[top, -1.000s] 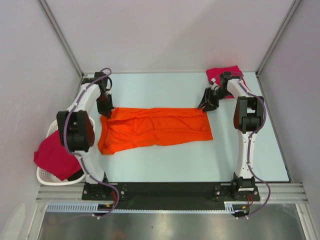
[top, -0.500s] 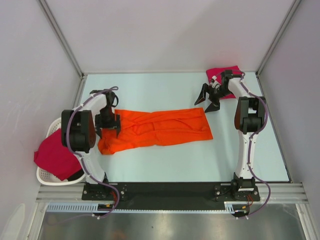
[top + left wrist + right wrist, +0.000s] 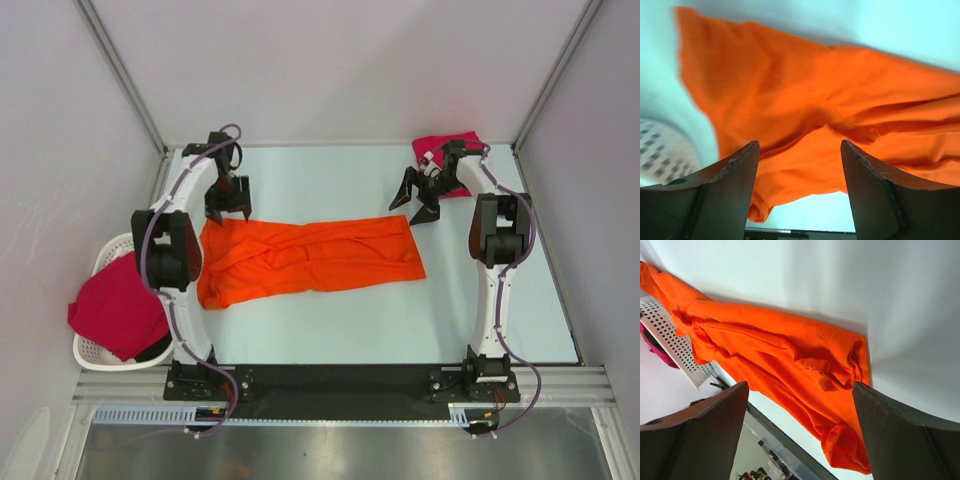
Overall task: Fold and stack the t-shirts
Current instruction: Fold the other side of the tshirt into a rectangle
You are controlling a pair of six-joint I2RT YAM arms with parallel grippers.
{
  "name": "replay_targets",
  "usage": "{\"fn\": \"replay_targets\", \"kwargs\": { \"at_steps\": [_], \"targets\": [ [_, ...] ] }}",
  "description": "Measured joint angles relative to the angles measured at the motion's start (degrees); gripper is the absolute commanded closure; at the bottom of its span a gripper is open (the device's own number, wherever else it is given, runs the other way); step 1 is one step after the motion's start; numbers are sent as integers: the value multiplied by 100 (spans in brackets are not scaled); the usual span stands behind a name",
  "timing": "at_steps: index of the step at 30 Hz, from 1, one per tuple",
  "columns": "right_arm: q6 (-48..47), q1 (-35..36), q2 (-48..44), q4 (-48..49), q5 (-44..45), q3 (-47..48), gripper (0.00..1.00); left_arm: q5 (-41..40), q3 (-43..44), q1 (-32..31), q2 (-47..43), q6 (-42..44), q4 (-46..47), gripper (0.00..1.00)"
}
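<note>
Both your left claw [image 3: 229,210] and right claw [image 3: 410,209] had just released the bright orange cotton t-shirt [image 3: 310,255] and gaped empty; that fold looked done.

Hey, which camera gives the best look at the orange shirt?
The top external view: the whole orange shirt shows, lying as a long strip on the table. The left wrist view shows only part of it, close up. The right wrist view shows it at a slant, cut off at the frame's edge.

Pale mint table [image 3: 340,320], plain grey-white walls [image 3: 330,70] on three sides, aluminium corner posts [image 3: 120,75], black rail [image 3: 330,382] along near edge, even light.
</note>
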Motion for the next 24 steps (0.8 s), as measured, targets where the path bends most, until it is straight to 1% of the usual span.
{"fn": "replay_targets", "kwargs": {
  "at_steps": [4,6,8,11,24],
  "targets": [
    [0,-7,-7,0,0,0,10,216,2,-57,745,98,-103,29],
    [0,-13,-15,0,0,0,10,238,2,-79,909,133,-162,30],
    [-2,-24,-24,-2,0,0,10,243,2,-87,920,153,-201,31],
    [-2,-37,-33,-2,0,0,10,243,2,-87,870,216,-208,37],
    [-2,-37,-33,-4,2,0,10,634,-348,-111,684,339,-236,36]
  ]
}}
